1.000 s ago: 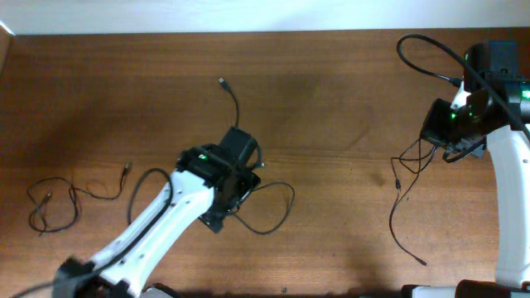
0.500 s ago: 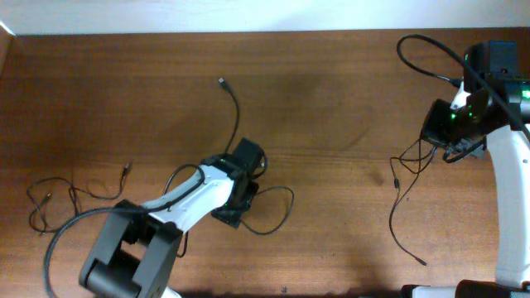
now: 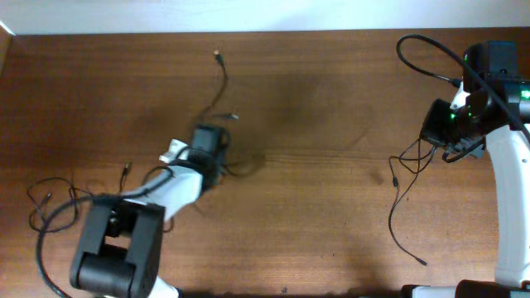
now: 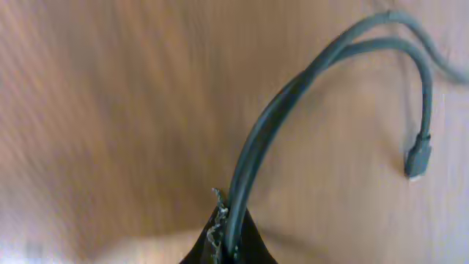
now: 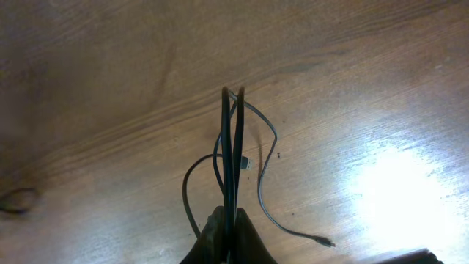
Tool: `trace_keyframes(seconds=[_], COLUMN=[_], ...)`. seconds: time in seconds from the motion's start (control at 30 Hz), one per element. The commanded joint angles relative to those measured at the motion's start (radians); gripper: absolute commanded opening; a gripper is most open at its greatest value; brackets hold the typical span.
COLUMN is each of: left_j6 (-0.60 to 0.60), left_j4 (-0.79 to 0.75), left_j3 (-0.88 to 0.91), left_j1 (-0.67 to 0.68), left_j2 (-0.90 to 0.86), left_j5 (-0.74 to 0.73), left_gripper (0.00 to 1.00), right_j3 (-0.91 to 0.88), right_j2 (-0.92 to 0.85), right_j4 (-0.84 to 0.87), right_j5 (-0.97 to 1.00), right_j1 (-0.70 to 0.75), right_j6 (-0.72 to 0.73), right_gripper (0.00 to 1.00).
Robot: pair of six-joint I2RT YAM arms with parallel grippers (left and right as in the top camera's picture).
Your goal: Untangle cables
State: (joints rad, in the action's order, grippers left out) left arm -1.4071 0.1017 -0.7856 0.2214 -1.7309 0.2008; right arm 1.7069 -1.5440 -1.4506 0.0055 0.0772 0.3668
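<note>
left gripper [image 4: 227, 238] is clenched on a doubled strand of the middle cable [image 3: 224, 87], whose free length runs from the fingertips toward the far edge of the table [image 3: 331, 99], long axis near-to-far, with a plug [image 3: 217, 55] pointing at that far edge. right gripper [image 5: 229, 229] is clamped on the right cable [image 3: 396, 211], which trails down toward the near edge. i judge the next pull belongs to the left arm, also the nearer one to the third cable [image 3: 58, 199], lying loose by the left edge, well apart from both grippers.
</note>
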Motion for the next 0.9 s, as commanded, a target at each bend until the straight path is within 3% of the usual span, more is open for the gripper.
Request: trace_keyframes(seconds=[0.0, 0.07, 0.2, 0.3, 0.43, 0.47, 0.53, 0.6, 0.7, 0.77, 0.87], left_j6=[0.237, 0.319, 0.362, 0.362, 0.407, 0.407, 0.406, 0.406, 0.399, 0.399, 0.401], left_j4=[-0.100, -0.138, -0.180, -0.210, -0.304, -0.305, -0.256, -0.190, -0.152, -0.153, -0.161], left_j3=[-0.023, -0.086, -0.205, -0.286, -0.338, -0.338, -0.338, -0.338, -0.338, -0.364, -0.416], left_j1=[-0.252, -0.397, -0.588, -0.636, -0.639, -0.639, -0.639, -0.639, -0.639, -0.638, -0.631], left_j2=[-0.053, -0.053, -0.053, -0.053, -0.059, -0.068, -0.098, -0.119, -0.119, -0.103, -0.074], left_j5=[0.084, 0.080, 0.071, 0.055, 0.220, 0.214, 0.140, 0.113, 0.021, -0.270, -0.535], left_gripper=[0.00, 0.00, 0.00, 0.00, 0.03, 0.14, 0.52, 0.99, 0.99, 0.99, 0.99], right_j3=[-0.005, -0.005, -0.005, -0.005, -0.005, -0.005, -0.005, -0.005, -0.005, -0.005, -0.005], right_j2=[-0.003, -0.003, -0.003, -0.003, -0.003, -0.003, -0.003, -0.003, -0.003, -0.003, -0.003], right_j4=[0.012, 0.027, 0.056, 0.076, 0.077, 0.078, 0.078, 0.077, 0.077, 0.071, 0.079], right_j5=[0.005, 0.005, -0.014, -0.026, -0.026, -0.026, -0.026, -0.039, -0.051, -0.055, -0.118], right_j1=[0.002, 0.002, 0.002, 0.002, 0.002, 0.002, 0.002, 0.002, 0.002, 0.002, 0.002], right_j6=[0.008, 0.009, 0.009, 0.010, 0.009, 0.009, 0.009, 0.009, 0.009, 0.009, 0.008], right_gripper=[0.04, 0.04, 0.04, 0.04, 0.04, 0.04, 0.04, 0.04, 0.04, 0.04, 0.04])
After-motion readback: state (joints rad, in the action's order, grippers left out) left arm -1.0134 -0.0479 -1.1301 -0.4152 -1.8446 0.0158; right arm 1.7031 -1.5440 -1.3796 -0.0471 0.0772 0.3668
